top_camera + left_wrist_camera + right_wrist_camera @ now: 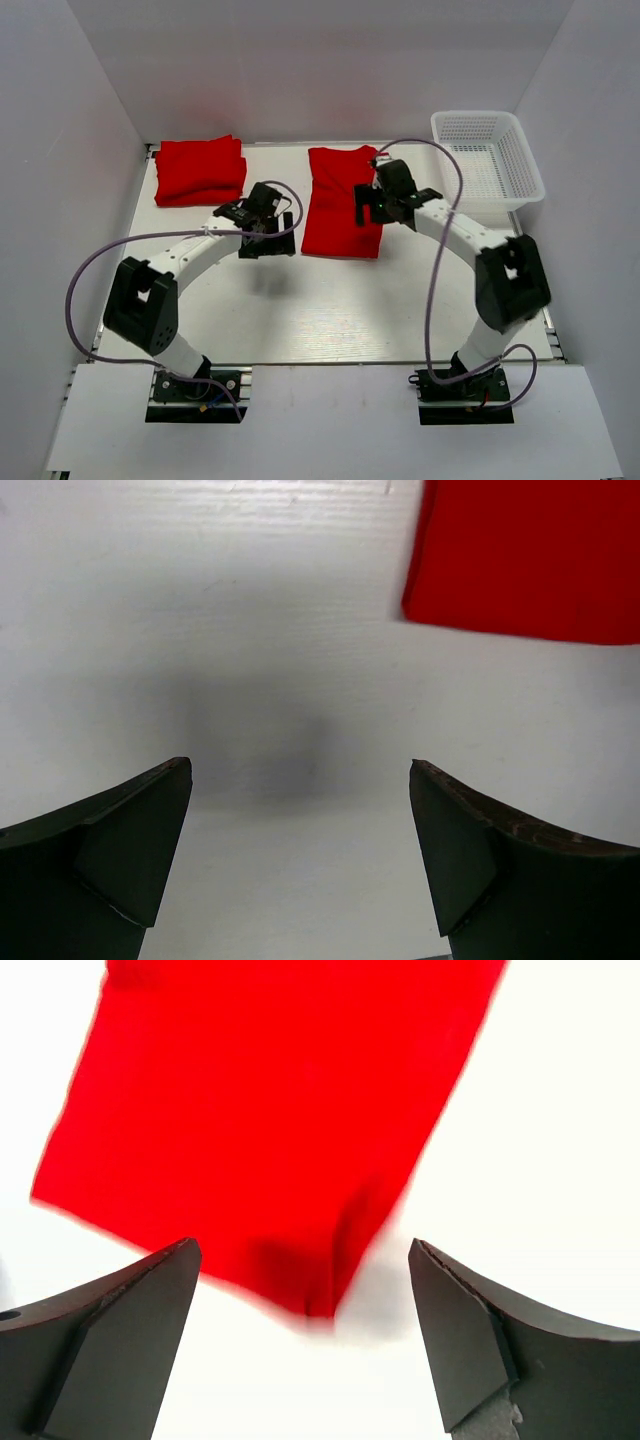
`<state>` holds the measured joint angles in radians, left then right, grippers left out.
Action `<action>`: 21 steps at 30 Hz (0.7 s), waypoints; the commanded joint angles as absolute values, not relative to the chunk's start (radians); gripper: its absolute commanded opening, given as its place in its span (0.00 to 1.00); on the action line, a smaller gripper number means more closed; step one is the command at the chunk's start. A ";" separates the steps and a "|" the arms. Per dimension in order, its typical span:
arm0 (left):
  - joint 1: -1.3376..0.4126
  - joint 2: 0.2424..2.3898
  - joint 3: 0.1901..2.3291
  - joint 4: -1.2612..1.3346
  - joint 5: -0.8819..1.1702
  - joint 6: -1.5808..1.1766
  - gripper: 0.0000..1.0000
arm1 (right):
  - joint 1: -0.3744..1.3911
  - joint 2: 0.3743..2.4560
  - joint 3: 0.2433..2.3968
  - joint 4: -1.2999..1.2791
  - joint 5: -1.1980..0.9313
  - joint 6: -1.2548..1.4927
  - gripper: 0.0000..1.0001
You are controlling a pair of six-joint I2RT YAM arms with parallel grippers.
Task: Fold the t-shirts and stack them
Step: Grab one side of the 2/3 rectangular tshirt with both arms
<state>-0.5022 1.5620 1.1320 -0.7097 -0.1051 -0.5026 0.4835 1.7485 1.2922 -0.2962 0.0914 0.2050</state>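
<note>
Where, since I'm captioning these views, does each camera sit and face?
Top: above and behind, looking down on the table, shirt pile, middle shirt and basket; left arm and right arm show.
Left wrist: on the left arm, facing down at bare table and the middle shirt's corner; left gripper shows, open.
Right wrist: on the right arm, facing down at the middle shirt; right gripper shows, open.
Shared: all three show the middle shirt.

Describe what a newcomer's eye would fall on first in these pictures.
Bright red cloth leaps out against the white table: a stack of folded t-shirts at the far left and one folded t-shirt lying mid-table. Then come the left gripper, open over bare table, and the right gripper, open over the single shirt's corner. A white mesh basket sits far right.
</note>
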 commanded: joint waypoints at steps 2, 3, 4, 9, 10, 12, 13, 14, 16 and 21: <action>-0.503 1.609 1.203 -0.626 -0.058 -0.454 1.00 | 0.482 1.565 1.094 -0.333 0.132 0.317 0.90; -0.503 1.624 1.221 -0.611 -0.058 -0.454 1.00 | 0.482 1.537 1.074 -0.336 0.124 0.334 0.90; -0.503 1.658 1.221 -0.611 -0.058 -0.442 1.00 | 0.482 1.522 1.054 -0.339 0.112 0.342 0.90; -0.503 1.762 1.276 -0.554 -0.012 -0.407 1.00 | 0.482 1.496 0.992 -0.345 0.121 0.371 0.90; -0.503 1.779 1.290 -0.554 -0.012 -0.407 1.00 | 0.482 1.502 0.996 -0.342 0.124 0.376 0.90; -0.503 1.825 1.310 -0.542 0.006 -0.393 1.00 | 0.480 1.523 0.999 -0.333 0.136 0.382 0.90; -0.503 1.838 1.324 -0.529 0.006 -0.393 1.00 | 0.477 1.532 0.997 -0.304 0.141 0.380 0.90; -0.503 1.851 1.336 -0.529 0.015 -0.393 1.00 | 0.480 1.539 0.997 -0.299 0.149 0.383 0.90; -0.503 1.887 1.345 -0.519 0.015 -0.393 0.95 | 0.480 1.565 1.008 -0.272 0.143 0.385 0.90; -0.503 1.931 1.356 -0.497 0.025 -0.393 0.84 | 0.482 1.638 1.023 -0.258 0.138 0.391 0.90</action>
